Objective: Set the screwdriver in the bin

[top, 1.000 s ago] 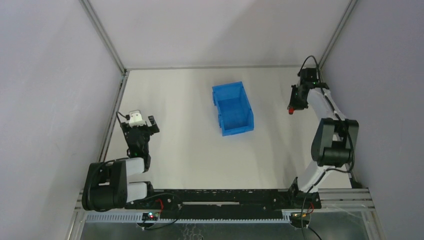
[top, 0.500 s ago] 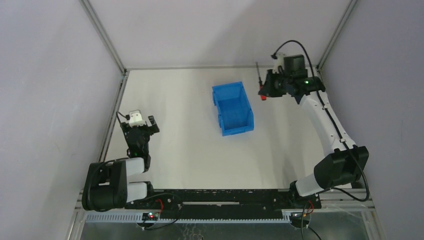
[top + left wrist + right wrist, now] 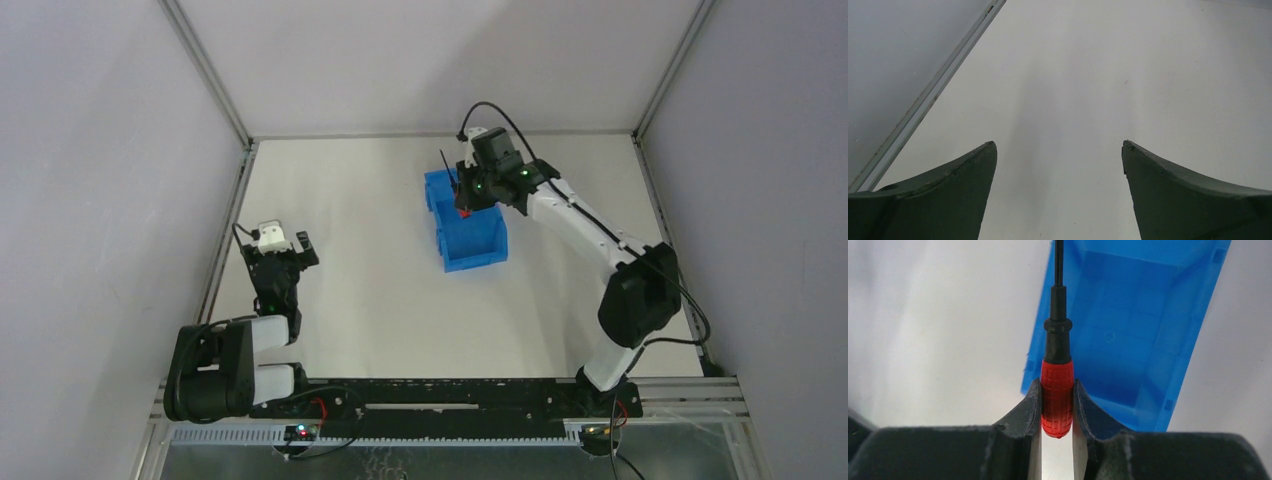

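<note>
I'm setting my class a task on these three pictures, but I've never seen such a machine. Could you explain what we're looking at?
These are two robot arms bolted at the near edge of a white table. The wide picture comes from a fixed camera above and behind them. The other two come from a camera on each wrist, looking past its own fingers. A blue bin stands on the table. The left gripper is open and holds nothing. The right gripper is shut on the red handle of a small screwdriver, held over the bin and not yet dropped in.
</note>
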{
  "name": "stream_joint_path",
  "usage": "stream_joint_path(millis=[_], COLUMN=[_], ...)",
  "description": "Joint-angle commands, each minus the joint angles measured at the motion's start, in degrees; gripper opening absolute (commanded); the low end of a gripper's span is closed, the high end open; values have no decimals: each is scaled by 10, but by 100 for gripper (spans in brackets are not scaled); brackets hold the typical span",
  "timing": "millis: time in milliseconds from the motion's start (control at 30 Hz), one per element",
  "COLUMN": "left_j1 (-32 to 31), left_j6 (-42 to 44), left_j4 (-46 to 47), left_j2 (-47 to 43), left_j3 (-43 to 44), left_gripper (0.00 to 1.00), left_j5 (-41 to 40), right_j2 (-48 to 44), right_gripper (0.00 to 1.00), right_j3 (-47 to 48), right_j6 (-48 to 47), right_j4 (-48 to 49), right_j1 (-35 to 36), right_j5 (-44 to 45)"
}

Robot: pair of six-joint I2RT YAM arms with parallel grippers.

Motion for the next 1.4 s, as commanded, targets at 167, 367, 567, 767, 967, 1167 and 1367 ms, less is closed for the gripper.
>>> stream_joint_path(millis=[167,367,567,767,967,1167,1367], left_j1=[-2,-2,-1,-1,-1,-1,-1], left_j6=[3,4,3,3,3,3,3], left_j4=[38,38,38,38,38,38,38], left_j2=[-6,-6,-5,-5,-5,-5,-5], left_j3=[22,22,22,22,22,22,22], left_gripper=[100,100,100,100,100,100,100], left_j5=[0,-1,0,0,0,0,-1], right_j2=[82,130,150,121,50,-20,-80], right_gripper=[24,29,46,51,54,74,100], right_j3=[-65,-96,-96,-89,-42,-19,-32], right_j6=[42,73,99,106,85,33,-10], right_j4=[112,134,134,127,86,79,63], right_j1=[18,35,48,53,57,39,-50], right_j5=[95,139,190,203,227,260,267])
